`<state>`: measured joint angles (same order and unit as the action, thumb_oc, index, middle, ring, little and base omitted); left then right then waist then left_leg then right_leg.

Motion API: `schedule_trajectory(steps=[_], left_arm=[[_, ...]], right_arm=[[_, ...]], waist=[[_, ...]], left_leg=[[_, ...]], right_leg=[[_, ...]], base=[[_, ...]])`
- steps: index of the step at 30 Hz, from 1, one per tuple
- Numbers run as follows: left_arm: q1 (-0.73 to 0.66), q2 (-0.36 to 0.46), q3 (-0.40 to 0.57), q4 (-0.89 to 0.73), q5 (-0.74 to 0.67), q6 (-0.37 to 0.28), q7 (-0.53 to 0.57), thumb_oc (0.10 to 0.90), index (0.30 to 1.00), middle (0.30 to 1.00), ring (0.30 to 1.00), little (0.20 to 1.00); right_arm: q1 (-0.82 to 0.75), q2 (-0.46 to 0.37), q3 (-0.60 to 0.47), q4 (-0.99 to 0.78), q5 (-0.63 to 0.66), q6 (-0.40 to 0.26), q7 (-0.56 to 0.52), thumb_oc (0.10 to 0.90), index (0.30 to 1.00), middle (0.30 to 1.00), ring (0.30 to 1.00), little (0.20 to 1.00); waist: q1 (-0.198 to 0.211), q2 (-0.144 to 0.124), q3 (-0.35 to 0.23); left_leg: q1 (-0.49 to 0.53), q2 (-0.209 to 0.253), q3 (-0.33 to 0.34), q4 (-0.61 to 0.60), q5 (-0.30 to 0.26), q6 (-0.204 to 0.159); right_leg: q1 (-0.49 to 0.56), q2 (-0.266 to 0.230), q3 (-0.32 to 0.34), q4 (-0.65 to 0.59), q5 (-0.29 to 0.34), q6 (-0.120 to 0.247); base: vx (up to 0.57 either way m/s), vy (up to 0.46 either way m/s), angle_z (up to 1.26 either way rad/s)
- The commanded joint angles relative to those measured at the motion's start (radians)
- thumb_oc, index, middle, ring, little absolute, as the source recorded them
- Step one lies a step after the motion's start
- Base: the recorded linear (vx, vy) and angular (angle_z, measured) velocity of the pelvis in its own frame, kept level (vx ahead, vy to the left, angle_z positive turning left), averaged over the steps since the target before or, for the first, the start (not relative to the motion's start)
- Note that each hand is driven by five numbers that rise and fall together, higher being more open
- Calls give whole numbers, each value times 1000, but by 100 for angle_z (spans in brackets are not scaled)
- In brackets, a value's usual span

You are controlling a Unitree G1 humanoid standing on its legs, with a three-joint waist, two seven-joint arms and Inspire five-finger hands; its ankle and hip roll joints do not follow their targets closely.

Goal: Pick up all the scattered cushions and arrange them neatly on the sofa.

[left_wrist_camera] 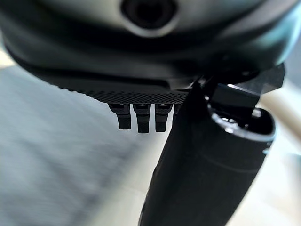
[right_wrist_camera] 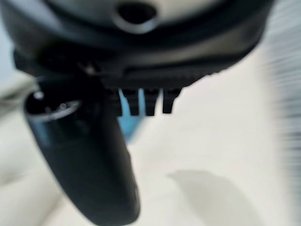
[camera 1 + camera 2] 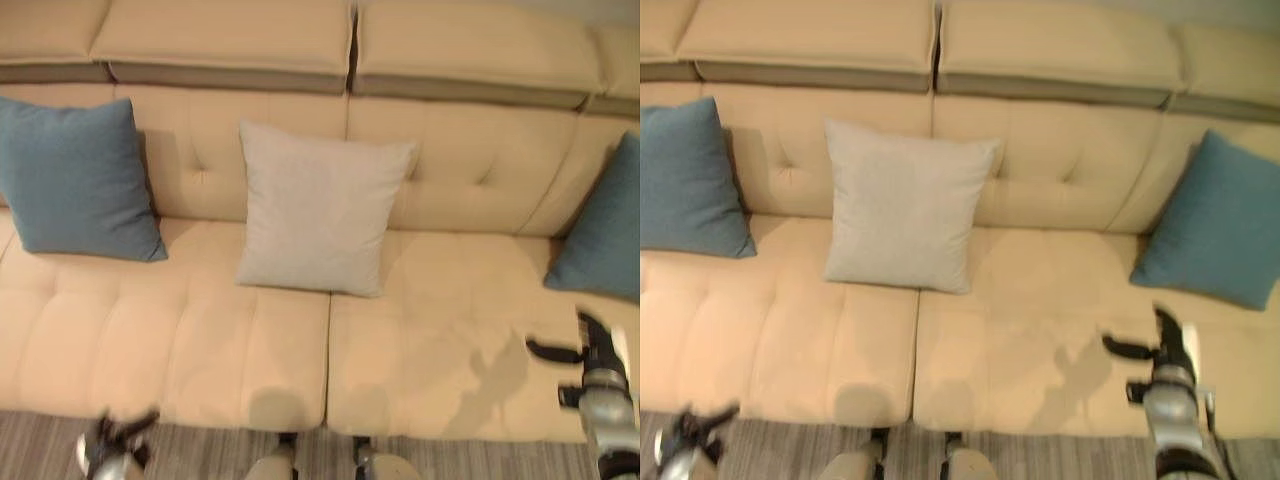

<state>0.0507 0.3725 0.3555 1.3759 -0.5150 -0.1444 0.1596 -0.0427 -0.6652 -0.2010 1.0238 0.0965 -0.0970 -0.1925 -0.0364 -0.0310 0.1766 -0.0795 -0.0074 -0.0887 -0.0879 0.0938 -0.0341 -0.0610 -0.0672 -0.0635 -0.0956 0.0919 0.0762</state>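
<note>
**Three cushions up, both hands empty**

Pale grey square fabric cushion leans upright against the backrest at the middle of the long beige tufted sofa; a teal-blue square cushion stands at the left end, a second teal-blue cushion is propped in the right corner; all three rest on the seat, well apart from one another, none touching a hand. The right hand hovers over the right seat, fingers straight and relaxed, thumb out to the side, holding nothing; the corner cushion lies just ahead of it and slightly outward, so this hand is much the nearer for any straightening there. The left hand hangs low by the sofa's front edge over the striped grey rug, fingers loose, empty. Open seat lies between the cushions; the job looks nearly done, judging by what's visible.
</note>
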Motion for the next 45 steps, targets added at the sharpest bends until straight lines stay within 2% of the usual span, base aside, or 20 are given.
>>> schedule_trajectory(steps=[1,7,11,12,13,16,18,24,25,26,27,28,29,31,32,34,35,38,42,45], left_arm=[[33,22,-80,9,112,-42,-42,800,900,900,900,900],[88,-39,-190,87,320,7,-78,800,900,900,900,900],[51,-96,-262,60,362,16,-80,800,900,900,900,900],[15,-116,-316,38,366,13,-88,800,900,900,900,900],[14,-116,-316,38,366,13,-88,800,900,900,900,900],[-48,-114,-427,-41,430,3,-62,800,900,900,900,900],[-74,-87,-426,-73,402,-8,-24,800,900,900,900,900],[-72,-75,-359,-44,294,5,-3,800,900,900,900,900],[-63,-78,-372,-33,314,5,3,800,900,900,900,900],[-63,-78,-372,-33,314,5,4,800,900,900,900,900],[-62,-81,-388,-31,309,-1,18,800,900,900,900,900],[-63,-81,-388,-31,309,-1,18,800,900,900,900,900],[-68,-88,-381,-27,309,2,13,800,900,900,900,900],[-68,-100,-390,-21,326,5,20,800,900,900,900,900],[-64,-118,-385,-26,315,6,23,800,900,900,900,900],[-64,-118,-385,-26,315,7,23,800,900,900,900,900],[-64,-132,-397,-31,317,4,35,800,900,900,900,900],[-51,-147,-389,-25,311,8,30,800,900,900,900,900],[-37,-156,-375,16,314,21,21,800,900,900,900,900],[-33,-169,-394,31,343,34,14,800,900,900,900,900]], right_arm=[[18,-85,-12,57,-22,-46,-4,800,900,900,900,900],[50,39,-9,178,2,-23,11,800,900,900,900,900],[75,237,42,160,1,-13,-57,800,900,900,900,900],[58,305,87,177,19,-5,-63,800,900,900,900,900],[57,305,87,177,19,-5,-63,800,900,900,900,900],[51,375,142,195,35,1,-66,800,900,900,900,900],[46,405,188,227,21,16,-68,800,900,900,900,900],[59,429,232,263,-6,35,-51,800,900,900,900,900],[65,427,247,249,-18,30,-65,800,900,900,900,900],[65,426,246,249,-18,30,-66,800,900,900,900,900],[61,421,267,234,-15,28,-71,800,900,900,900,900],[61,420,267,234,-15,28,-71,800,900,900,900,900],[51,421,283,204,-22,18,-77,800,900,900,900,900],[49,410,312,173,-38,8,-83,800,900,900,900,900],[51,397,345,165,-76,11,-83,800,900,900,900,900],[51,397,345,165,-76,11,-83,800,900,900,900,900],[53,386,365,162,-106,13,-90,800,900,900,900,900],[78,399,369,190,-122,29,-84,800,900,900,900,900],[101,429,349,271,-114,38,-75,800,900,900,900,900],[101,437,347,316,-109,51,-54,800,900,900,900,900]], waist=[[26,26,-152],[29,11,-166],[21,-14,-126],[30,-19,-87],[29,-19,-86],[53,-7,-59],[74,-6,-60],[121,-10,-103],[129,-24,-110],[132,-21,-111],[129,-20,-101],[131,-16,-103],[146,0,-87],[140,29,-61],[133,54,-30],[132,55,-30],[128,53,14],[112,35,21],[79,-20,-20],[59,-7,-70]], left_leg=[[31,24,46,1,-98,-33],[71,4,54,1,-109,-14],[55,0,80,1,-107,-5],[40,16,103,1,-88,-9],[39,16,102,1,-88,-9],[15,55,146,1,-60,-15],[-10,59,184,1,-38,-2],[-99,41,216,1,17,13],[-161,37,216,1,55,1],[-162,41,218,1,56,0],[-182,39,211,1,72,-6],[-185,44,212,1,73,-7],[-229,58,201,1,86,-21],[-272,80,191,1,100,-41],[-288,96,192,1,84,-56],[-288,96,191,1,85,-57],[-284,99,193,1,67,-72],[-248,84,144,136,25,-58],[-132,80,116,386,-136,-40],[62,73,76,247,-214,-25]], right_leg=[[10,-67,-30,30,-75,83],[30,-88,-30,58,-75,94],[-46,-102,-41,99,-9,112],[-87,-109,-113,127,25,119],[-88,-109,-114,128,24,119],[-58,-135,-259,205,-52,97],[-5,-148,-232,324,-114,87],[80,-111,-72,549,-139,95],[143,-47,38,466,-187,71],[141,-44,41,463,-183,70],[154,3,96,416,-246,33],[152,8,98,414,-242,32],[180,40,90,289,-334,-3],[184,71,80,211,-340,-19],[173,83,57,192,-331,-27],[173,84,56,192,-330,-27],[163,79,33,199,-307,-34],[129,58,8,185,-249,-33],[83,1,-29,152,-201,-23],[41,11,-39,169,-194,-6]], base=[[-14,86,0],[-56,131,-1],[-266,99,-14],[-298,17,-23],[-328,24,-28],[-365,62,-62],[-369,64,-52],[-295,-46,-31],[-343,-188,-38],[-387,-247,-9],[-145,-100,1],[-406,-216,9],[-472,-184,-20],[-663,-225,3],[-498,-151,32],[-329,-103,30],[-420,-117,29],[-457,-80,18],[-276,12,8],[-68,135,32]])
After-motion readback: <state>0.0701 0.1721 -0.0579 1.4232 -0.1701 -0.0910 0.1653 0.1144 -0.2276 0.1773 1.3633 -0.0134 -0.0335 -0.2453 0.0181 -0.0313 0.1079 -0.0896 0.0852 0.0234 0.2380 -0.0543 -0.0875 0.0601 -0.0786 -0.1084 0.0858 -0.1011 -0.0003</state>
